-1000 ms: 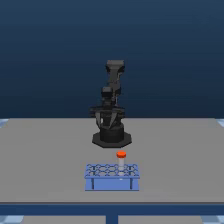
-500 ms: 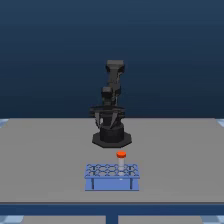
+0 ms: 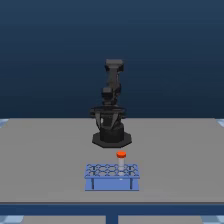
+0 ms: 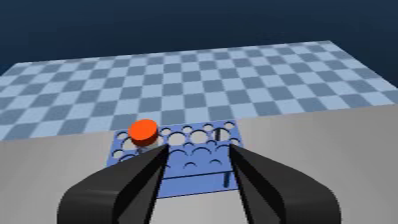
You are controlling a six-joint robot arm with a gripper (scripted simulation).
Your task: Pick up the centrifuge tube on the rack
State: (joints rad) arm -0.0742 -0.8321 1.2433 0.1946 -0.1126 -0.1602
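Observation:
The light-blue rack [image 3: 111,176] stands on the grey table in front of the arm's base. The centrifuge tube [image 3: 121,156] stands upright in a hole near the rack's front, toward the exterior view's right, its orange-red cap above the grid. In the wrist view the cap of the centrifuge tube [image 4: 142,130] sits at one corner of the rack [image 4: 194,134]. My gripper [image 4: 197,149] is open, its two dark fingers [image 4: 142,175] hanging apart from the rack with nothing between them. The tube lies off to one side of the gap.
The black arm base [image 3: 111,136] sits mid-table behind the rack. The grey table [image 3: 190,150] spreads wide on both sides. Beyond the table's edge the wrist view shows a blue checkered floor [image 4: 222,75].

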